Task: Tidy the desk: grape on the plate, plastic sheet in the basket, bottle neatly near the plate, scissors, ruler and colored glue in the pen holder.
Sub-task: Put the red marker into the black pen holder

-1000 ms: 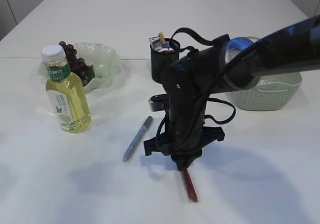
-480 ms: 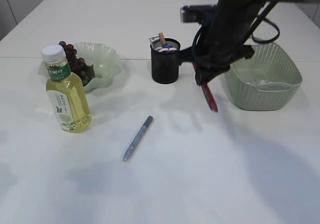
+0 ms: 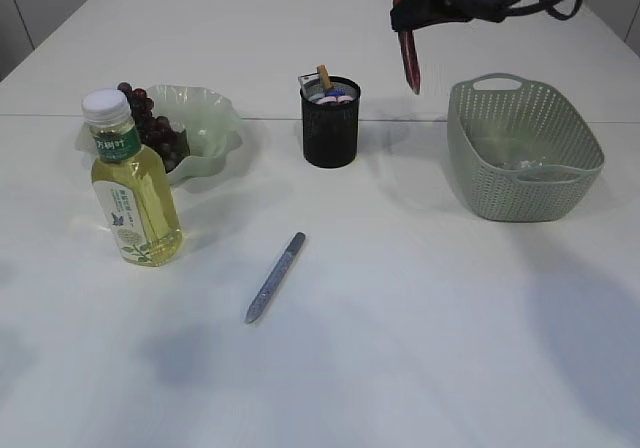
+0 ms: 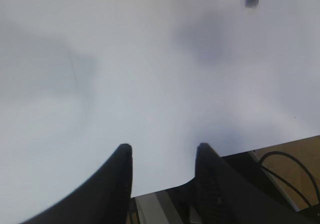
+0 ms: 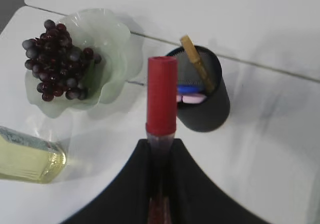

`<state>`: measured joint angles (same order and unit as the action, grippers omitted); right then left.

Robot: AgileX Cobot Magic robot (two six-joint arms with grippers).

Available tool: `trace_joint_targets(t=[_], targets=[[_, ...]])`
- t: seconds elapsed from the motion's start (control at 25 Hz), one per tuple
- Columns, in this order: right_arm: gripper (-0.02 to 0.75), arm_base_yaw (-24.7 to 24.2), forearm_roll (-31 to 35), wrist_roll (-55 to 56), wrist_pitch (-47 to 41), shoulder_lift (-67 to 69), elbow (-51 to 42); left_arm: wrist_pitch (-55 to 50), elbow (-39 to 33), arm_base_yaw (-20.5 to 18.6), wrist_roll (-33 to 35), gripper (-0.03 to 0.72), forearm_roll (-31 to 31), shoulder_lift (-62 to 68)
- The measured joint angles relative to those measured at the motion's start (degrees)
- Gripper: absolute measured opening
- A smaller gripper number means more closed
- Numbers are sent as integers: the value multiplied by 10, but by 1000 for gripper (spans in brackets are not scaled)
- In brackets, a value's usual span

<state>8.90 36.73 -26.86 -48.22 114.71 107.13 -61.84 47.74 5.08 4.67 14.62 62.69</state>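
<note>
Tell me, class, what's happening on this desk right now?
A two-armed robot is tidying up. Its right hand is shut on a red glue tube, held in the air up and to the right of the black pen holder, which already has a few items in it. The grapes are on the green plate, with the bottle standing beside it. A grey glue tube lies on the table. The left hand is open and holds nothing.

White table point(image 3: 420, 348), bottle point(image 3: 132, 183), plate point(image 3: 205, 128), pen holder point(image 3: 330, 123), basket point(image 3: 522, 148), grey glue pen point(image 3: 275, 277)
</note>
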Motion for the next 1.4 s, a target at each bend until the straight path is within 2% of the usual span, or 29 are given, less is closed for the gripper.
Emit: trace_joint_targets(t=[0.24, 0.56, 0.92, 1.08, 1.4], targets=[[83, 0, 126, -180, 71, 55, 9, 0, 0, 0, 0, 308, 0, 0], [83, 0, 314, -376, 102, 161, 90, -3, 0, 0, 0, 308, 0, 0], [83, 0, 617, -695, 132, 260, 156, -6, 0, 0, 0, 308, 0, 0], [83, 0, 648, -747, 145, 281, 161, -6, 0, 0, 0, 308, -1, 0], [88, 0, 655, -758, 147, 312, 161, -2, 0, 0, 0, 308, -4, 0]])
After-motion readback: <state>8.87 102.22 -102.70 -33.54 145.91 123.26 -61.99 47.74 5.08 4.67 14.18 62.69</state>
